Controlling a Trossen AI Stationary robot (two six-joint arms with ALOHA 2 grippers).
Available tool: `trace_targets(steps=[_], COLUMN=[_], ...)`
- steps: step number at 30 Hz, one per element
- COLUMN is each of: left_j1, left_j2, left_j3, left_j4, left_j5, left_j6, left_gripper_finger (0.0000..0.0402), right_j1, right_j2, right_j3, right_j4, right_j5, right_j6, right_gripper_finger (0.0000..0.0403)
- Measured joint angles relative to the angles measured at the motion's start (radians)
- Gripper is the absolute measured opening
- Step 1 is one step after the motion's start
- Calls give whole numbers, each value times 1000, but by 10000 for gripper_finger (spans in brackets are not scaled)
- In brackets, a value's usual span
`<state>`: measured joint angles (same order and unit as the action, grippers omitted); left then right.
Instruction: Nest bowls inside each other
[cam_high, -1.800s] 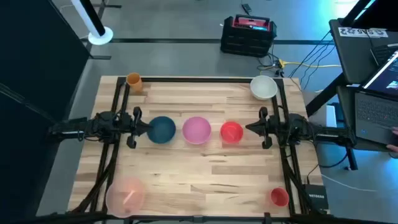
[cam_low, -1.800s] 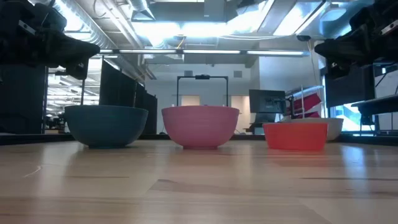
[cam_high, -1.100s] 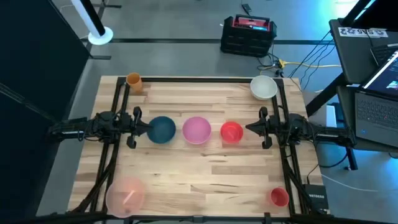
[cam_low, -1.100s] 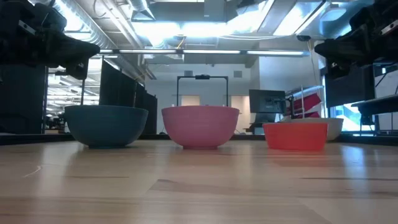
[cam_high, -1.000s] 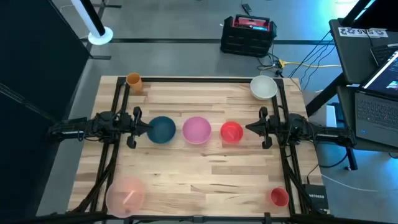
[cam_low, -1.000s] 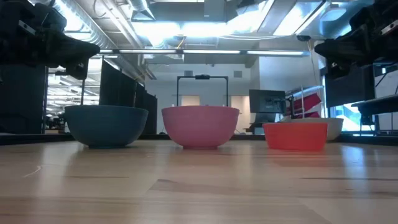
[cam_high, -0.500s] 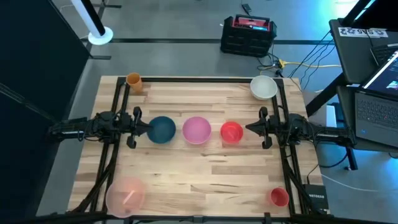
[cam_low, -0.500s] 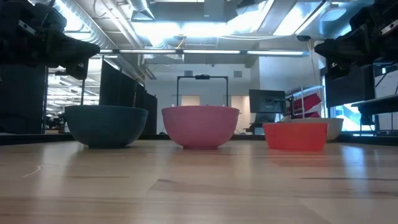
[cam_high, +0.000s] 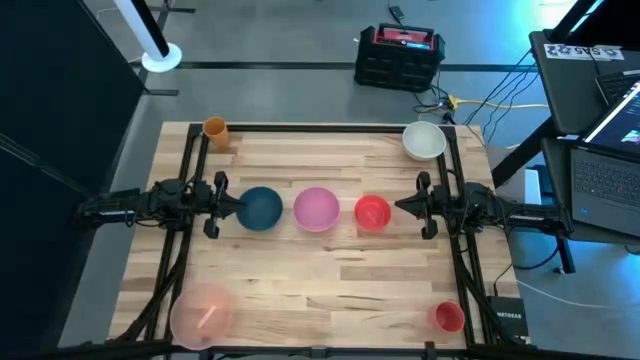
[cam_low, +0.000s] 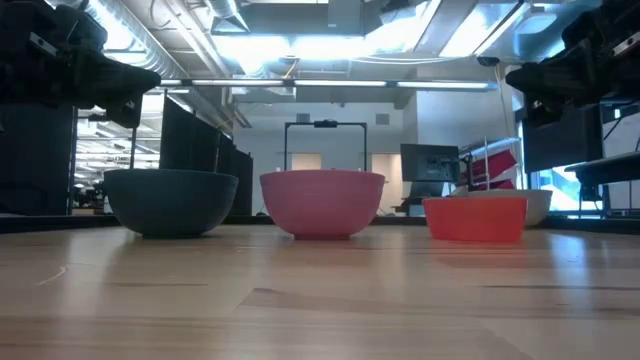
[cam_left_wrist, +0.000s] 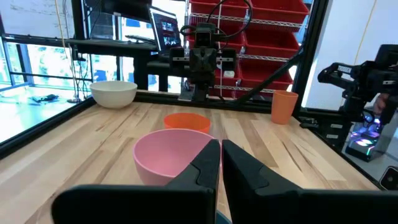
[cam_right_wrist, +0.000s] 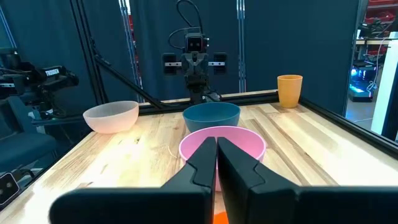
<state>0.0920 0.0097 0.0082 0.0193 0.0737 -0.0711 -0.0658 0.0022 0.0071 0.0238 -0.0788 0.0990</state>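
Three bowls stand upright in a row across the table's middle: dark blue (cam_high: 260, 208), opaque pink (cam_high: 316, 208) and red (cam_high: 372, 212). A white bowl (cam_high: 424, 140) sits at the far right corner. A larger translucent pale-pink bowl (cam_high: 203, 312) sits at the near left corner. My left gripper (cam_high: 236, 202) hovers shut, level, just left of the blue bowl. My right gripper (cam_high: 400, 205) hovers shut, level, just right of the red bowl. Each holds nothing.
A small orange cup (cam_high: 215, 129) stands at the far left corner and a small red cup (cam_high: 448, 316) at the near right corner. Black frame rails (cam_high: 190, 170) run along the table's left and right sides. Bare wood lies between the row and the near edge.
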Motion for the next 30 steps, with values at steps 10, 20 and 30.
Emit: trace_targets(steps=[10, 20, 30], left_j1=[0, 14, 65], left_j2=[0, 0, 0], left_j3=[0, 0, 0], left_j4=[0, 0, -5], left_j5=[0, -15, -64], left_j6=[0, -35, -161], left_gripper_finger=[0, 0, 0], right_j1=[0, -63, -325], right_j2=[0, 112, 570], right_j3=[0, 117, 575], right_j4=[14, -61, -455], right_j5=[24, 409, 555], right_j6=[0, 193, 119], right_gripper_finger=[1, 1, 0])
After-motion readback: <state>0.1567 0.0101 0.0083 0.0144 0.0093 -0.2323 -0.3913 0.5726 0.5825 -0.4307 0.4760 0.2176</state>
